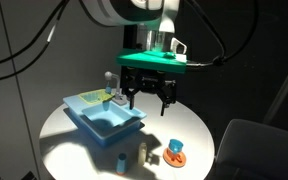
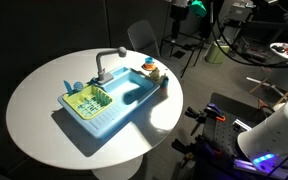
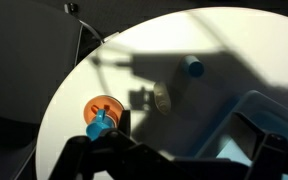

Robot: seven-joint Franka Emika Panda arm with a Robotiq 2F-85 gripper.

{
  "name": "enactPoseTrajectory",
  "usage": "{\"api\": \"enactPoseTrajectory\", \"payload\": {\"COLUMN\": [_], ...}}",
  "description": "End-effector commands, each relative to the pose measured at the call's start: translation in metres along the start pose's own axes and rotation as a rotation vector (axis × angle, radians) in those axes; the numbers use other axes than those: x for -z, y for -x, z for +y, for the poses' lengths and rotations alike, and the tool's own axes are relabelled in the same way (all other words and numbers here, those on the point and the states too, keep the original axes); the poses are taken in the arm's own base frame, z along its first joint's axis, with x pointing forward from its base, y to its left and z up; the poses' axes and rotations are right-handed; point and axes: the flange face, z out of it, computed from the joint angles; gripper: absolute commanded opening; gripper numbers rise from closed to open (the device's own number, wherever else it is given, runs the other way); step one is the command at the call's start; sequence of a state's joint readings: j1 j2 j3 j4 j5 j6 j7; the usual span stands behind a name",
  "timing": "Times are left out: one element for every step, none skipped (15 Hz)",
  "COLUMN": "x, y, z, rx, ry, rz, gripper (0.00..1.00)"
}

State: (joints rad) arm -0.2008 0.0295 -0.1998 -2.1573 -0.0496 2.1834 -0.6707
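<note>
Blue plastic sink [image 1: 102, 124] lies well below and to one side of the wide-spread hand [image 1: 149, 99].

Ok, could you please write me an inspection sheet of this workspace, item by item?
Surface: round white table, brightly lit, with shadows on it.
Job's things: blue toy sink with a tap and a green rack; orange disc with a blue piece on top.
Clutter: small blue-capped tube and small bottle standing on the table.
End effector: open, empty, hovers over the table near the sink, touching nothing.
Cables: black cables hang from the arm.
Surroundings: dark room; chair; equipment with a purple light.
</note>
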Motion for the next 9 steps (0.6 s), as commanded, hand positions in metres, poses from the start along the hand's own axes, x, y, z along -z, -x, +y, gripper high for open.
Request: {"api": "enactPoseTrajectory", "payload": {"x": [0.001, 0.002, 0.001, 0.0, -0.001, -0.004, -0.006, -0.01, -0.014], "y": [0.0, 0.001, 0.001, 0.0, -0.002, -0.004, -0.005, -0.007, -0.009], "z": [0.0, 0.0, 0.0, 0.0, 0.002, 0.004, 0.005, 0.007, 0.009], "rx": [0.0, 0.009, 0.028, 0.046, 0.065, 0.086, 0.105, 0.126, 0.15], "ry": [0.0, 0.003, 0.001, -0.006, -0.009, -0.013, -0.016, -0.019, -0.015], "rz": [-0.001, 0.004, 0.011, 0.017, 0.021, 0.027, 0.029, 0.033, 0.036], "gripper": [1.0, 1.0, 1.0, 1.0, 1.0, 1.0, 1.0, 1.0, 1.0]}}
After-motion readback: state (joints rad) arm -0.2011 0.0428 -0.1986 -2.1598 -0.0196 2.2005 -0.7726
